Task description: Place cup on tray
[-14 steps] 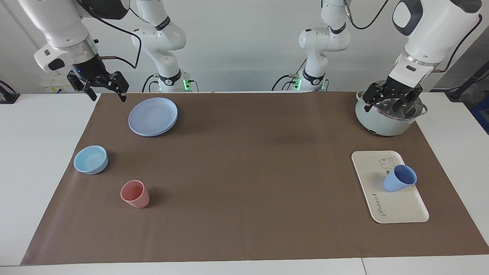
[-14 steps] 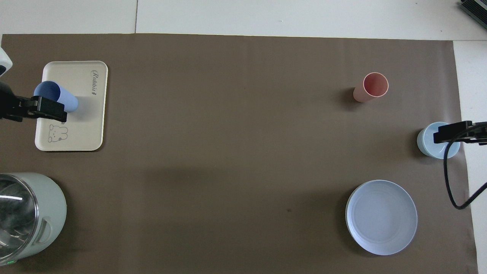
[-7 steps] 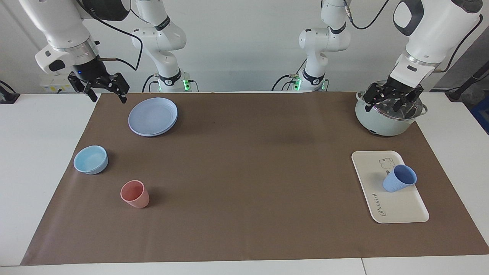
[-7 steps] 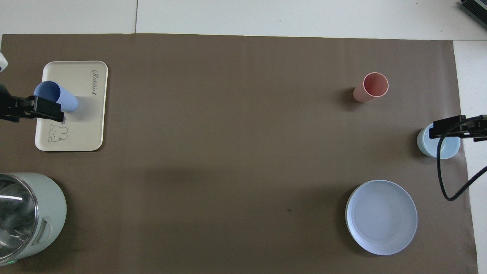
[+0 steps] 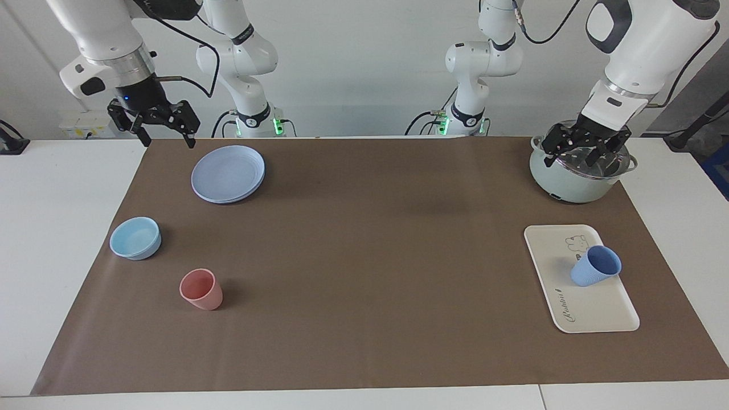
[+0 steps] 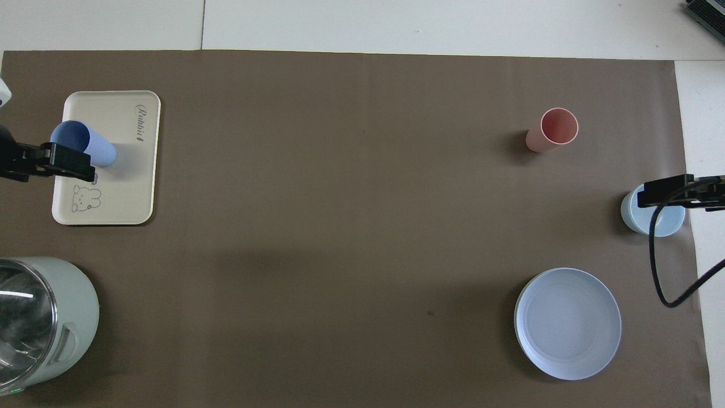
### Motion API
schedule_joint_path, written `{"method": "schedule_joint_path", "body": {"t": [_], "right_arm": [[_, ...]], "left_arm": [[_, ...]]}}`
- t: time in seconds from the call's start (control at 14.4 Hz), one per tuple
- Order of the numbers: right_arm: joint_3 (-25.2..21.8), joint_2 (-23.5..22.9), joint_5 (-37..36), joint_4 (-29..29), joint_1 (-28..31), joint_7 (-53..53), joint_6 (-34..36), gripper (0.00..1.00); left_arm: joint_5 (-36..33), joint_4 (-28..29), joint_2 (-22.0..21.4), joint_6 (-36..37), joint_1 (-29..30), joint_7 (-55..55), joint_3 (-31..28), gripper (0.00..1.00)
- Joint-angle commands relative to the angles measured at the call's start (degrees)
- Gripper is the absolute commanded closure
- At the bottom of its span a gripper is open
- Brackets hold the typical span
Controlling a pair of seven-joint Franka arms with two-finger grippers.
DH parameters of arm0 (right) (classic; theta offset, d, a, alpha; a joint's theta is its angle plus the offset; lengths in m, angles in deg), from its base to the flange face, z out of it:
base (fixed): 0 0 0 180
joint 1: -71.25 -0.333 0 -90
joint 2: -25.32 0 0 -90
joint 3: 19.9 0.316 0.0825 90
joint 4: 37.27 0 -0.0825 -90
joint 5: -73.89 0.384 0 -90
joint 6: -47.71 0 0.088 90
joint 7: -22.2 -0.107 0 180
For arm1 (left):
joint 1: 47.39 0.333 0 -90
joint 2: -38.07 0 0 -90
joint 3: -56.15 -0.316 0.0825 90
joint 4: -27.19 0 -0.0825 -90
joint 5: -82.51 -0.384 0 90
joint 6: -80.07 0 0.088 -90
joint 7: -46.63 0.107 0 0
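The periwinkle-blue cup (image 5: 595, 266) stands on the cream-white tray (image 5: 592, 310) at the left arm's end of the table; both also show in the overhead view, the cup (image 6: 85, 144) on the tray (image 6: 122, 187). My left gripper (image 5: 584, 152) hangs open and empty, raised over the tray and the cup. In the overhead view its tip (image 6: 56, 161) covers part of the cup. My right gripper (image 5: 165, 136) is open and empty, raised over the light-blue bowl.
A pale-green pot (image 5: 569, 182) stands nearer to the robots than the tray. At the right arm's end are a round blue plate (image 5: 228, 172), a low light-blue bowl (image 5: 135, 238) and a pink tumbler (image 5: 200, 289).
My right gripper has risen a little and shifted toward the blue plate. The left gripper and the cup have hardly moved.
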Motion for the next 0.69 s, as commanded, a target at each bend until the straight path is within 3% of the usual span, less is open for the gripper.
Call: {"method": "schedule_joint_path", "body": {"t": [0.0,0.62], "right_arm": [[0.1,0.9,-1.0,-1.1,-0.3,-1.4,-0.8,0.00],[0.0,0.9,-1.4,-1.0,-0.3,-1.4,0.0,0.00]], "left_arm": [[0.6,1.1,-1.1,0.2,0.3,0.3,-0.1,0.00],[0.6,1.1,-1.1,0.2,0.3,0.3,-0.1,0.00]]}}
